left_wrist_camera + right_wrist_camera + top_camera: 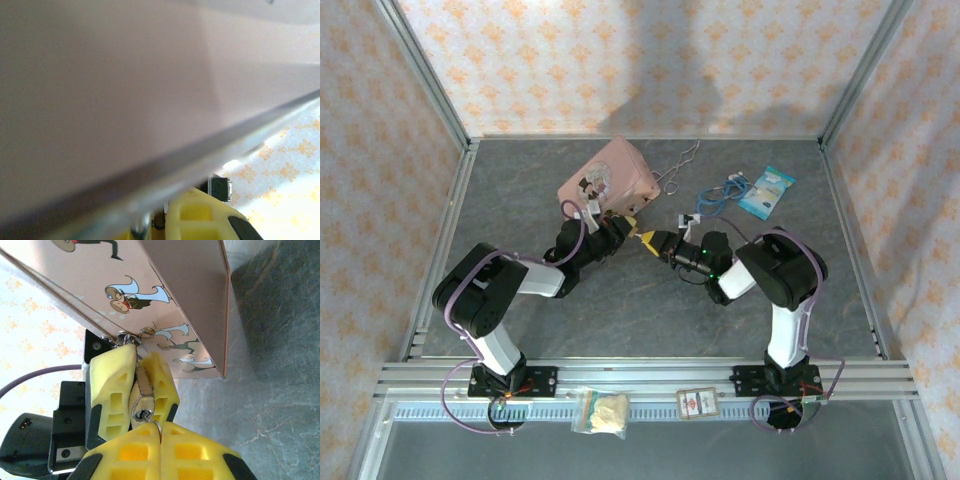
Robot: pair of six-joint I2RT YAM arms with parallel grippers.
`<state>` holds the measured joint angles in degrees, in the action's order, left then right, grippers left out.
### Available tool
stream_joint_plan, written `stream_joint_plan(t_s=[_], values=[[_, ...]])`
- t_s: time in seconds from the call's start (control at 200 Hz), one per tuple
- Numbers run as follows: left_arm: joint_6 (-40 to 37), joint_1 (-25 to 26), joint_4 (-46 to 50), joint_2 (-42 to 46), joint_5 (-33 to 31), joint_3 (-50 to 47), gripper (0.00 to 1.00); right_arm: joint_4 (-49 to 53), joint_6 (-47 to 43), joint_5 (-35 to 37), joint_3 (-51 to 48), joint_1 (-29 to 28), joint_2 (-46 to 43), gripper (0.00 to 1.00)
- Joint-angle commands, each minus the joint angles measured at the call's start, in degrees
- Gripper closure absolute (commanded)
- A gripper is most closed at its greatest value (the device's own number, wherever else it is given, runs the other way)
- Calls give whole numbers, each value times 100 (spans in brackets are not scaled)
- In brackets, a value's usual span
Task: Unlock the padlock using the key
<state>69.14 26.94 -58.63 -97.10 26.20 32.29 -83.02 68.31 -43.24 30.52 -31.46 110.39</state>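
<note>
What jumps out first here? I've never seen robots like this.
Two arms meet mid-table, the left gripper and right gripper nose to nose beside a pink tin with cartoon figures. In the right wrist view, the left gripper's yellow fingers pinch a tiny metal piece, likely the padlock, by the tin's edge.

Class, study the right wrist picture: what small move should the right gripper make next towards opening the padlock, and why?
Probably a gentle push of the key straight into the padlock. The left gripper clamps the padlock by the pink tin, and the right gripper pinches the key at the padlock's end, but how deep it sits is unclear.
</note>
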Motion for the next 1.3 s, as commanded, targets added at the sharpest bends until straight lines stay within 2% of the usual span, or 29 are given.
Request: stream_joint_plan(t_s=[0.0,0.215,0.42,0.611,0.761,0.866,1.026,1.171,1.296], values=[[75,262,-671,153,452,-54,100,-636,431,34,237,-105,97,100],[244,360,-1035,-61,-19,9,100,-1003,838,345,42,-290,110,100],[354,459,-1142,-241,-27,71,100,-1563,1343,400,107,-308,369,100],[424,488,-1194,-209,58,-42,100,-1090,907,493,144,-274,374,100],[229,540,-1080,-123,182,-64,100,-1128,1091,487,259,-264,387,100],[137,551,-1353,-162,275,-139,100,-1161,1530,468,292,-266,337,100],[-37,548,-1971,-359,515,-156,100,-1659,2690,271,406,-229,321,100],[134,552,-2758,-578,851,-125,100,-796,2832,-82,742,-172,22,100],[-120,550,-3053,-604,906,-283,100,-1737,4194,26,749,-150,330,100]])
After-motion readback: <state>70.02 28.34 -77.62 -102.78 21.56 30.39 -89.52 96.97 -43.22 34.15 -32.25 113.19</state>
